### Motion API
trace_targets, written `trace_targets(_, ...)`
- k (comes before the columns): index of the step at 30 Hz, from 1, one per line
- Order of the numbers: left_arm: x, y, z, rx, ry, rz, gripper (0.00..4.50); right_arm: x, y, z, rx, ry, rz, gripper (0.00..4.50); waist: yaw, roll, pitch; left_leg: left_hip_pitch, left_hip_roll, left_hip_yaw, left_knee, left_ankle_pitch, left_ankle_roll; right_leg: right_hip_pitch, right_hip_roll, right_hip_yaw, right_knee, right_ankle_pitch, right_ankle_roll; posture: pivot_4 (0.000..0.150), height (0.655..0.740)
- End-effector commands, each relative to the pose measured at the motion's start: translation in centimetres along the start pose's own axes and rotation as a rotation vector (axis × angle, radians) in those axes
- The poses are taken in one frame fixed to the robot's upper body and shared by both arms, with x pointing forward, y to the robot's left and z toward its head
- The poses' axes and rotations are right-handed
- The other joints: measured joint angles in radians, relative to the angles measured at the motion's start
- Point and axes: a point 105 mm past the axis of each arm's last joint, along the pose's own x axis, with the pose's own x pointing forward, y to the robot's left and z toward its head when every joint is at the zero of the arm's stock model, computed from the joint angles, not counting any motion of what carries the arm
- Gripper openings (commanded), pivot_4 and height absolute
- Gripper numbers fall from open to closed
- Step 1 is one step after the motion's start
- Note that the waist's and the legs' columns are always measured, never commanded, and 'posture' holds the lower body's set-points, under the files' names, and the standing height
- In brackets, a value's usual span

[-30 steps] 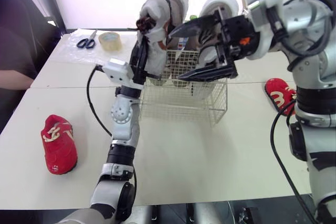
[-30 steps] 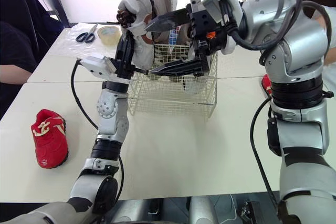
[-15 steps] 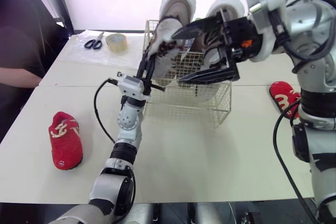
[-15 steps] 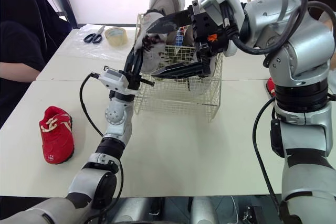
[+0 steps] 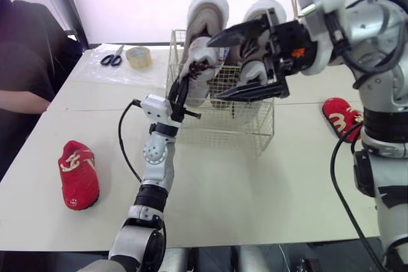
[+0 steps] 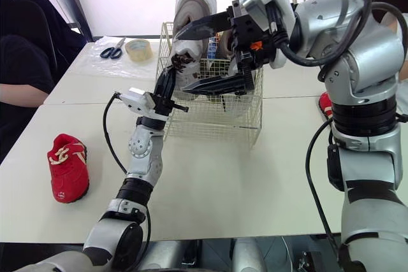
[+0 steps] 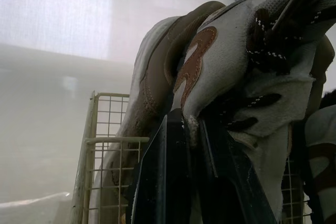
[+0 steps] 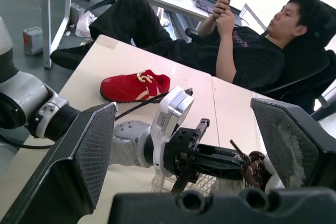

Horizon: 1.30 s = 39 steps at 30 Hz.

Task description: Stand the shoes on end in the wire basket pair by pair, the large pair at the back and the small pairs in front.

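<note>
A large white and tan shoe (image 5: 203, 36) stands on end at the back left of the wire basket (image 5: 220, 128). My left gripper (image 5: 187, 84) is shut on a small white shoe with dark laces in front of it; the left wrist view shows the fingers (image 7: 173, 171) pinching the shoe (image 7: 226, 61). The large shoe's mate (image 5: 264, 14) stands upright beside it, partly hidden behind my right gripper (image 5: 247, 60), which hangs wide open in front of it with nothing between the fingers. One small red shoe (image 5: 78, 175) lies on the table at the left, another (image 5: 339, 116) at the right.
Scissors (image 5: 111, 56) and a roll of tape (image 5: 138, 57) lie on a plastic sheet at the back left. A person in black (image 5: 25, 71) sits at the table's left side. In the right wrist view a seated person (image 8: 241, 51) holds a phone.
My left gripper has brought a small white shoe down from above the basket's left rim into the basket. The right gripper stays open in about the same place. The camera shifted.
</note>
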Motion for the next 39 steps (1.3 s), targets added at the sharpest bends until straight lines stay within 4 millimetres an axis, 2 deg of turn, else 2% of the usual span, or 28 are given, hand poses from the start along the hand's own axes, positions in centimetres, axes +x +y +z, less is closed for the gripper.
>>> trace_targets(1, -3.0, 1.5, -2.1, -0.046, 0.162, 0.047, 1.42, -0.3, -0.2, 1.3, -0.058, -0.026, -0.014, 4.5, -0.011, 0.0, 0.0, 0.0, 0.0, 0.0, 0.0, 0.0, 0.0, 0.0, 0.0, 0.0, 0.0, 0.0, 0.0, 0.15, 0.74)
trace_targets(4, -3.9, 1.3, -1.4, -0.041, 0.193, 0.009, 3.03, -0.4, -0.2, 1.3, -0.06, -0.027, -0.017, 4.5, -0.029, 0.0, 0.0, 0.001, -0.001, 0.001, -0.006, 0.0, 0.0, -0.002, 0.0, 0.001, -0.002, 0.0, 0.0, 0.15, 0.74)
trace_targets(7, -4.3, 1.7, 0.0, -0.019, 0.209, -0.015, 4.44, -0.5, -0.3, 1.2, -0.062, -0.028, -0.02, 4.5, -0.044, 0.0, 0.0, 0.003, 0.0, 0.001, -0.011, 0.0, 0.0, -0.003, 0.0, 0.001, -0.002, 0.0, 0.0, 0.15, 0.74)
trace_targets(13, -3.9, 2.4, 2.3, -0.004, 0.206, -0.043, 4.44, -0.3, -0.5, 1.0, -0.064, -0.035, -0.012, 4.5, -0.049, 0.0, 0.0, 0.01, 0.0, 0.001, -0.012, -0.004, -0.002, -0.003, 0.002, 0.001, -0.002, -0.002, -0.004, 0.15, 0.74)
trace_targets(16, -3.4, 1.5, 2.5, 0.0, 0.264, -0.161, 4.44, -0.1, -0.6, 1.0, -0.067, -0.042, -0.004, 4.5, -0.045, 0.0, 0.0, 0.01, 0.0, 0.001, -0.012, -0.004, -0.002, -0.003, 0.002, 0.001, -0.002, -0.003, -0.005, 0.15, 0.74)
trace_targets(23, -1.8, 2.3, 3.6, 0.023, 0.348, -0.227, 4.44, 0.3, -0.7, 1.1, -0.076, -0.048, 0.007, 4.5, -0.033, -0.002, 0.001, 0.009, -0.001, 0.0, -0.009, -0.006, -0.004, -0.001, 0.0, 0.001, -0.002, -0.004, -0.008, 0.15, 0.74)
trace_targets(27, -1.6, 2.2, 4.6, 0.009, 0.403, -0.293, 4.44, 0.2, -0.7, 1.0, -0.076, -0.049, 0.007, 4.5, -0.038, -0.003, 0.002, 0.009, -0.001, 0.0, -0.01, -0.006, -0.004, -0.002, 0.0, 0.001, -0.001, -0.004, -0.007, 0.15, 0.74)
trace_targets(31, -1.8, 2.5, 6.3, -0.013, 0.451, -0.33, 4.44, 0.0, -0.7, 0.9, -0.075, -0.05, 0.002, 4.5, -0.041, -0.004, 0.004, 0.009, -0.001, 0.0, -0.011, -0.006, -0.004, -0.003, 0.001, 0.001, -0.002, -0.003, -0.006, 0.15, 0.74)
trace_targets(35, -2.1, 3.6, 9.3, -0.083, 0.459, -0.343, 4.44, -0.1, -0.8, 0.8, -0.077, -0.05, 0.002, 4.5, -0.041, -0.005, 0.005, 0.009, 0.0, 0.0, -0.012, -0.006, -0.004, -0.003, 0.001, 0.001, -0.002, -0.003, -0.006, 0.15, 0.74)
trace_targets(39, -3.1, 3.8, 11.7, -0.15, 0.489, -0.391, 4.44, -0.2, -0.9, 0.6, -0.075, -0.051, -0.004, 4.5, -0.041, -0.005, 0.006, 0.009, 0.0, 0.0, -0.012, -0.006, -0.004, -0.003, 0.001, 0.001, -0.002, -0.004, -0.008, 0.15, 0.74)
